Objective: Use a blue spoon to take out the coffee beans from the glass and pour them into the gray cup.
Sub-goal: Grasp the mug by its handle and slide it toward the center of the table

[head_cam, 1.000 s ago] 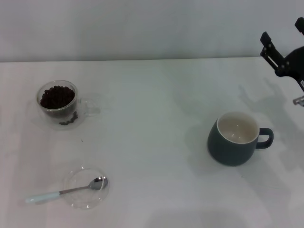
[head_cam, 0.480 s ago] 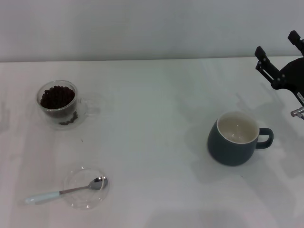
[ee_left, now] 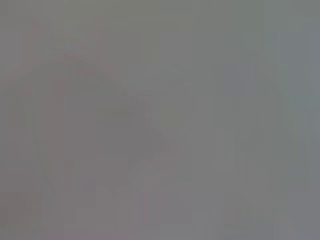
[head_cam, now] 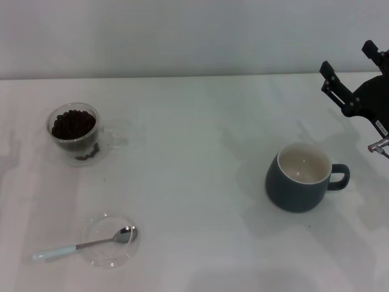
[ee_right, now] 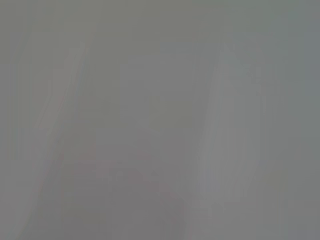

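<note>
Right tool [head_cam: 347,66] is hanging at the far right edge above the surface [head_cam: 200,134], fingers spread wide, holding nothing. Blue spoon [head_cam: 85,244] is lying with its bowl in a shallow glass dish [head_cam: 97,258] at front left; glass [head_cam: 73,134] of coffee beans [head_cam: 73,123] behind it, gray cup [head_cam: 301,177] well apart at right.

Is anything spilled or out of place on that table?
Nothing looks spilled; the coffee beans are in the glass. The blue spoon rests tidily on its dish and the gray cup stands upright.

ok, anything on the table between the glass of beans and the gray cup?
Nothing. In the head view the table is bare between the glass and the gray cup. The blue spoon lies nearer the camera, its bowl in a shallow clear dish.
</note>
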Available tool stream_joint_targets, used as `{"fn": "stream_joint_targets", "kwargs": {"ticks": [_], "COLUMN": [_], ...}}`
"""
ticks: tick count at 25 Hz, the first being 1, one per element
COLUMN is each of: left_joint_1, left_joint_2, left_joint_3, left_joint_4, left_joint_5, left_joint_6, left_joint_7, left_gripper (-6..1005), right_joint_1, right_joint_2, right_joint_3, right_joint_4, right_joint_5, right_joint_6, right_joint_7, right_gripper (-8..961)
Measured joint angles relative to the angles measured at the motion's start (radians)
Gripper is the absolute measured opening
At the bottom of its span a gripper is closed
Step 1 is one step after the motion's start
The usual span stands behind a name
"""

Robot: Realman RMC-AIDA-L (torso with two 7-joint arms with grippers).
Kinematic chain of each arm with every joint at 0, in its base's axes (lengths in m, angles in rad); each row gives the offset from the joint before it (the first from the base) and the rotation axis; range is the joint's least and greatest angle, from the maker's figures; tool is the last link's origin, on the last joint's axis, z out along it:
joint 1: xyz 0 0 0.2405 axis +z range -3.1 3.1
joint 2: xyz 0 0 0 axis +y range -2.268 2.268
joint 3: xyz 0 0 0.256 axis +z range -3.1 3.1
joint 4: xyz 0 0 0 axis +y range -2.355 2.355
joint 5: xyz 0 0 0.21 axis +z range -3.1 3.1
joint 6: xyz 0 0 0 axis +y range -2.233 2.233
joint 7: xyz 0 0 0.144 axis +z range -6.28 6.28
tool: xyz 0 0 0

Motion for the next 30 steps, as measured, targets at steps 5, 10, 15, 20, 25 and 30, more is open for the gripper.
{"fn": "stream_joint_targets", "kwargs": {"ticks": [5,10,15,20,25,30], "left_joint_1": [0.018,0.044,0.056,0.081,0.114,0.146], "left_joint_2": [0.0,0.0,0.0,0.003,0.007,0.008], "left_joint_3": [0.0,0.0,0.0,0.0,0.001,0.002], "left_joint_4": [-0.002,-0.002,-0.007,-0.009,0.001,0.013], "left_joint_5": [0.013,0.035,0.058,0.089,0.104,0.135], "left_joint_6": [0.042,0.074,0.105,0.181,0.231,0.273], "left_joint_7": [-0.056,-0.118,-0.147,-0.263,-0.39,-0.503], "left_gripper": [637,637,637,638,638,637], "right_joint_1": [0.0,-0.008,-0.011,-0.02,-0.026,-0.032], "right_joint_2": [0.0,-0.002,-0.003,-0.004,-0.005,-0.006], "right_joint_3": [0.003,0.005,0.006,0.009,0.021,0.041], "right_joint_4": [0.0,0.007,0.009,0.01,0.012,0.013], "right_joint_5": [0.0,0.0,0.0,0.001,0.007,0.008], "right_joint_6": [-0.011,-0.036,-0.048,-0.072,-0.082,-0.088], "right_joint_7": [0.0,-0.002,-0.007,-0.007,-0.008,-0.008], "right_gripper": [870,870,871,871,871,871]}}
